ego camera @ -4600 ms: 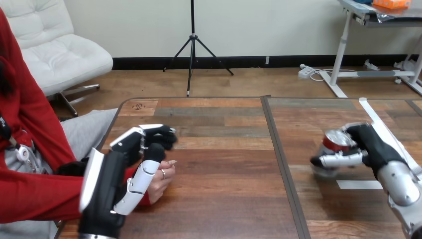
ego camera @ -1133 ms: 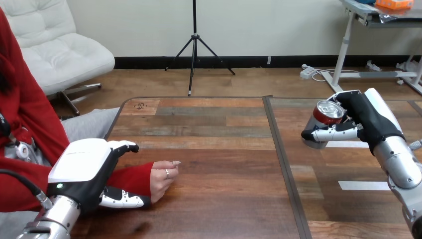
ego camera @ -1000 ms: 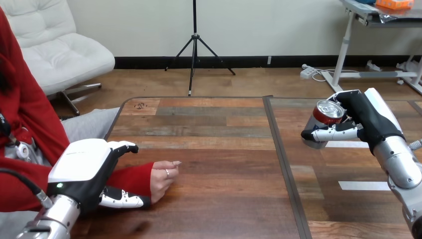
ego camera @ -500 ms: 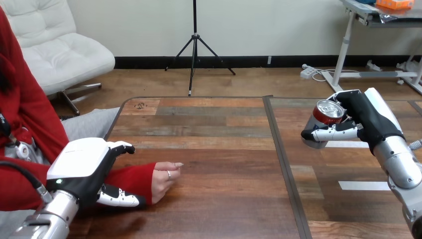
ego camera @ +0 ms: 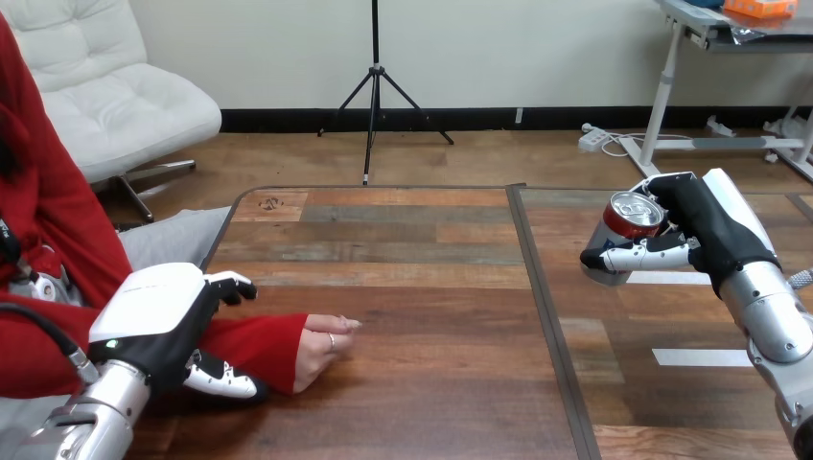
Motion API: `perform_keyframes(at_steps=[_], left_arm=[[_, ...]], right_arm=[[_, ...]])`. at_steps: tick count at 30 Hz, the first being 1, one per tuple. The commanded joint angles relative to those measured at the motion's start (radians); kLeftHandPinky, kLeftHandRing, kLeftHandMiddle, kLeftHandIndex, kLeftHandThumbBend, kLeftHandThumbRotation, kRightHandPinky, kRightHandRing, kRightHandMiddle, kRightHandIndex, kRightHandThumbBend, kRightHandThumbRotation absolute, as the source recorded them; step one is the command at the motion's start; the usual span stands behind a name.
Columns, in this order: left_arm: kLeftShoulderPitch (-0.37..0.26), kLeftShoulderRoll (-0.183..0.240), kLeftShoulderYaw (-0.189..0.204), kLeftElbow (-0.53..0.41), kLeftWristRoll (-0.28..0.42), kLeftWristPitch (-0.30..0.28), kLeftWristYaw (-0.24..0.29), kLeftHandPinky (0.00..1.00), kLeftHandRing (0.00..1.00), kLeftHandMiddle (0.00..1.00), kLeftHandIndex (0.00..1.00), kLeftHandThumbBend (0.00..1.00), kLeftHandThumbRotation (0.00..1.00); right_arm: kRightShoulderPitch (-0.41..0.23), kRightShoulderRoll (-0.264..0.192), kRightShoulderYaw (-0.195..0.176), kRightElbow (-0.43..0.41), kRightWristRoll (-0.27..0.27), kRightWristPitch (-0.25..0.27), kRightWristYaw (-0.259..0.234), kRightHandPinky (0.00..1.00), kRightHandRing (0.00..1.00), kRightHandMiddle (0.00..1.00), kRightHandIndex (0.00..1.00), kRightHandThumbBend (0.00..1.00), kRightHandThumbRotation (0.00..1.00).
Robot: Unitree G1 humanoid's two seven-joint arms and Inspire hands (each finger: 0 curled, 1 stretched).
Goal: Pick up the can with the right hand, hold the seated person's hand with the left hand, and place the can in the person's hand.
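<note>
currently, head view: right hand (ego camera: 714, 235) is wrapping fingers and thumb round the one can (ego camera: 628, 218), holding it seemingly clear of the table (ego camera: 431, 383) over its right half, lid showing, long axis near upright with a slight lean. left hand (ego camera: 153, 316) is open around the person's red-sleeved wrist at the table's left edge, fingers curling over the top, thumb coming in on the near side. person's hand (ego camera: 321, 340) is resting on the wood just past those fingers, fingers loosely curled, palm not turned up. can is sitting well apart from it, off to the right; judging the carry is needing to go leftward. count: one can, one person's hand, two robot hands.
</note>
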Motion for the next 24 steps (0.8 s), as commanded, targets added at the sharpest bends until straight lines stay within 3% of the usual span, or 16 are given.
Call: perform_keyframes(at_steps=[1, 9, 24], left_arm=[[-0.082, 0.01, -0.021, 0.031, -0.012, 0.0, 0.023, 0.52, 0.63, 0.68, 0.69, 0.97, 0.08], [-0.105, 0.008, -0.043, 0.06, -0.024, 0.01, -0.001, 0.52, 0.63, 0.67, 0.66, 0.97, 0.01], [-0.15, 0.01, -0.084, 0.094, -0.045, 0.042, -0.092, 0.53, 0.64, 0.67, 0.65, 0.95, 0.0]], right_arm=[[-0.078, 0.001, -0.025, -0.05, 0.031, -0.033, -0.013, 0.32, 0.37, 0.43, 0.45, 0.83, 0.0], [-0.079, 0.0, -0.024, -0.051, 0.033, -0.032, -0.012, 0.33, 0.37, 0.43, 0.45, 0.83, 0.0], [-0.079, -0.003, -0.021, -0.052, 0.037, -0.035, -0.012, 0.31, 0.36, 0.42, 0.45, 0.82, 0.0]])
